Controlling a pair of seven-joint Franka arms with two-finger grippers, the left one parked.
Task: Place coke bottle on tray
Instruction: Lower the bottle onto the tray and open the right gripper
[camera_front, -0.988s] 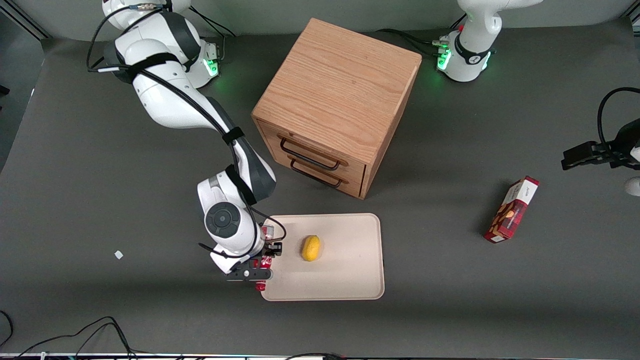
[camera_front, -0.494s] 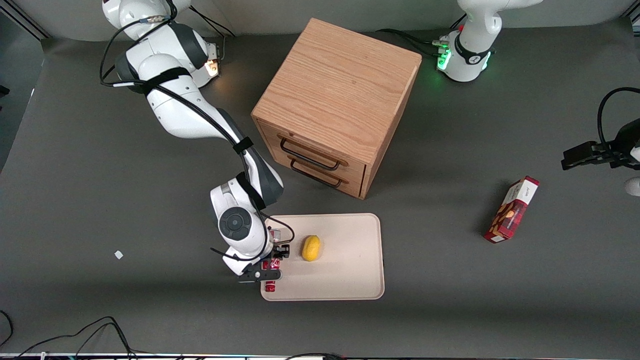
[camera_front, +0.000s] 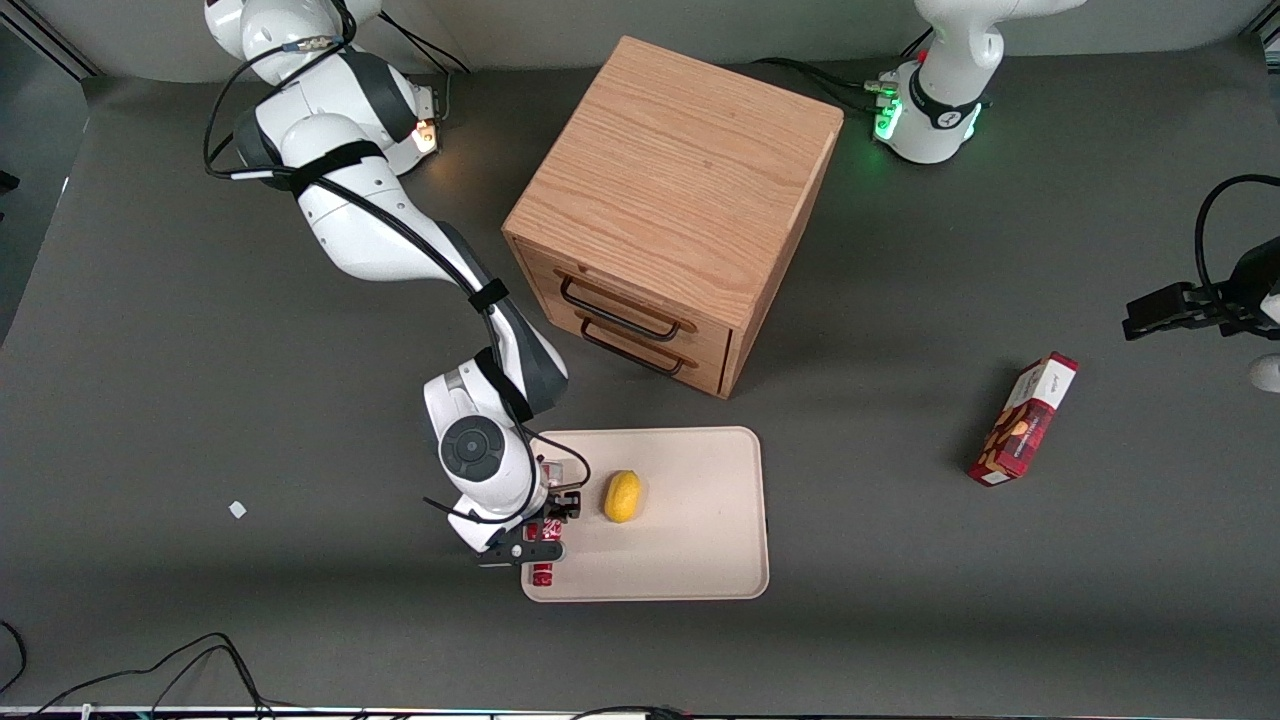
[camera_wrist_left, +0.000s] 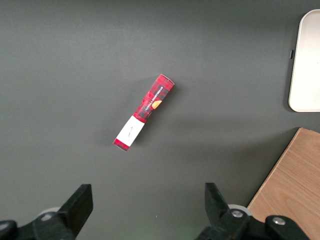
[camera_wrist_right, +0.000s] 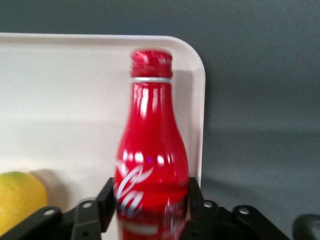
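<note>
The end effector (camera_front: 538, 528) opens around the coke bottle (camera_wrist_right: 151, 160) lying lengthwise on the tray (camera_front: 690, 560), cap toward the front camera, white script showing.

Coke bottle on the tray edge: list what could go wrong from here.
1. The gripper is opening around the coke bottle, which lies on the tray close to its rim. Released here, it may roll over the rim onto the table.
2. The bottle is lying down, so it could roll once let go.
3. The lemon lies close beside it; shifting further inward could knock it.
</note>
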